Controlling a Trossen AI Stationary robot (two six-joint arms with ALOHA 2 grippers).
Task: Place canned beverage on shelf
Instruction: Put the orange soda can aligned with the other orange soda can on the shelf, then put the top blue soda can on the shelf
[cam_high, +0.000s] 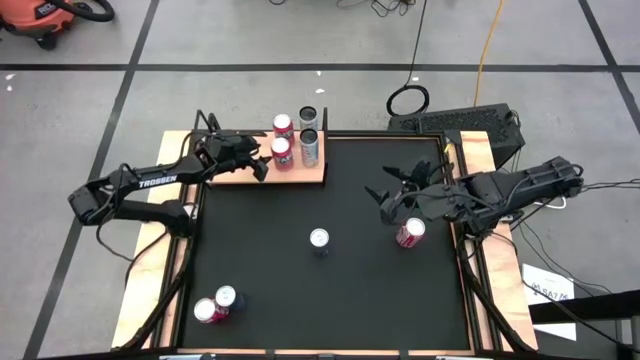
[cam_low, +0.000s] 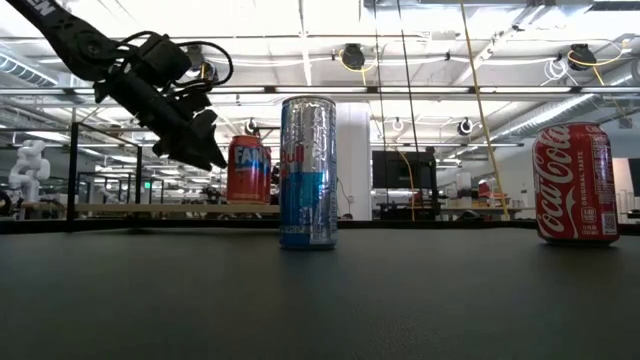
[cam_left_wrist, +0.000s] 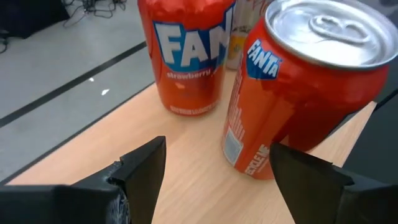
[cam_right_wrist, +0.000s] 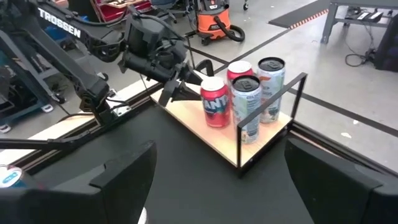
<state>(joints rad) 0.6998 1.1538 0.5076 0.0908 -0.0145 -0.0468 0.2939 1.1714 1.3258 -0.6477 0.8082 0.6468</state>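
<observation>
Fanta can (cam_high: 281, 153) stands on the shelf (cam_high: 235, 175), upper middle of the high view. Left gripper (cam_high: 262, 164) sits just beside it, fingers apart, holding nothing. Right gripper (cam_high: 383, 200) waits open, empty. Cans look smooth and slippery; grab the round sides.

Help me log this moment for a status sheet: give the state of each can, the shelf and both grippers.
Left gripper: open, over the shelf beside the Fanta cans.
Right gripper: open, empty.
Shelf: holds four upright cans.
Fanta cans: upright.
Red Bull can: upright on mat.
Coca-Cola can: upright on mat.
</observation>
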